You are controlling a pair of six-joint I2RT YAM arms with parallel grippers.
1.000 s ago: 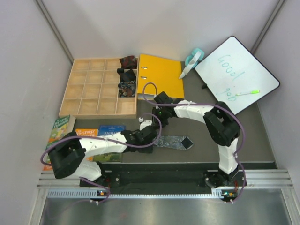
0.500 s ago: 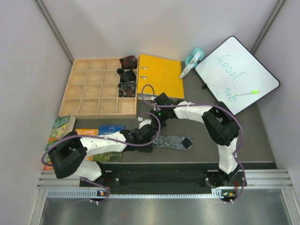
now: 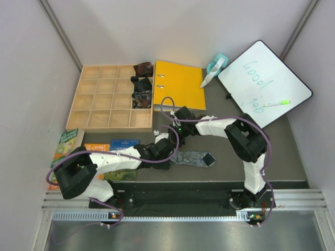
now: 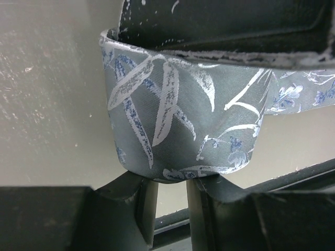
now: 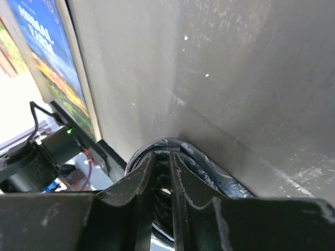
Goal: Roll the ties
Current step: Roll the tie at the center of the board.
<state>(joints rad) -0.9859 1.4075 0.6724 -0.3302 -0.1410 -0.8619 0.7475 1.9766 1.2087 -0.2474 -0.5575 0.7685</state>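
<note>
Low in the middle of the top view, the tie (image 3: pixel 194 158) lies flat with its dark tip to the right and its left end curled into a loop. The left gripper (image 4: pixel 171 180), jaws slightly apart, touches the loop's lower edge; whether it grips cannot be told. The right gripper (image 5: pixel 163 159), jaws narrow, has the tie wound round its tips. Upper left, three rolls (image 3: pixel 141 83) sit along the tray's (image 3: pixel 116 129) right column.
</note>
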